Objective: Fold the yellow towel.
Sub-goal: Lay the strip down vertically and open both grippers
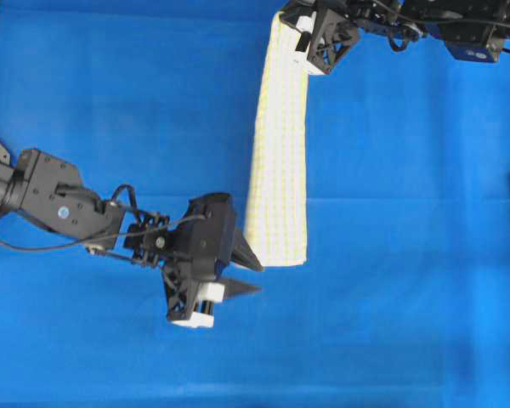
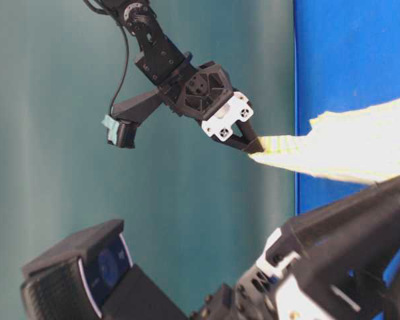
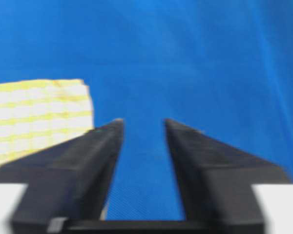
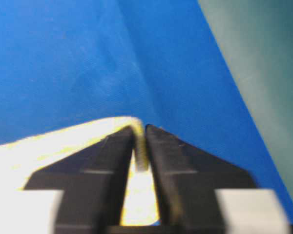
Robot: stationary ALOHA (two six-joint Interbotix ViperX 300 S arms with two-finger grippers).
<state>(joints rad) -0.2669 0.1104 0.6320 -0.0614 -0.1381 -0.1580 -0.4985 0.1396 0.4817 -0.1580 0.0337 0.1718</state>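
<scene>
So the yellow towel (image 1: 279, 144) is folded into a long narrow strip running pretty much 12-to-6 down the middle of the blue table cover (image 1: 408, 255) in the overhead view. Its far end at 12 o'clock is pinched by the right gripper (image 1: 304, 38), and the near end just sits flat on the cloth.

The right wrist view shows those two black fingers (image 4: 102, 165) nearly closed with a thin edge of yellow fabric sandwiched between them, so it's clamped on the towel for sure. From the table-level view the right gripper (image 2: 252, 145) has that end lifted off the surface, with the towel (image 2: 347, 147) sagging away toward 3 o'clock from the fingertips. The right arm reaches in from the top right corner of the overhead shot, gripper pointing roughly toward 9-10 o'clock.

The left gripper (image 1: 248, 276) is just beside the towel's near end, at about 8 o'clock from that bottom corner, not touching it. Its fingers (image 3: 88, 161) are spread moderately apart with nothing but blue cloth between them (the left wrist view is a bit blurry but the gap is clear). The towel corner (image 3: 39, 117) shows at about 10 o'clock in that view. The left arm comes in from 9 o'clock, gripper pointing toward 3-4 o'clock.
</scene>
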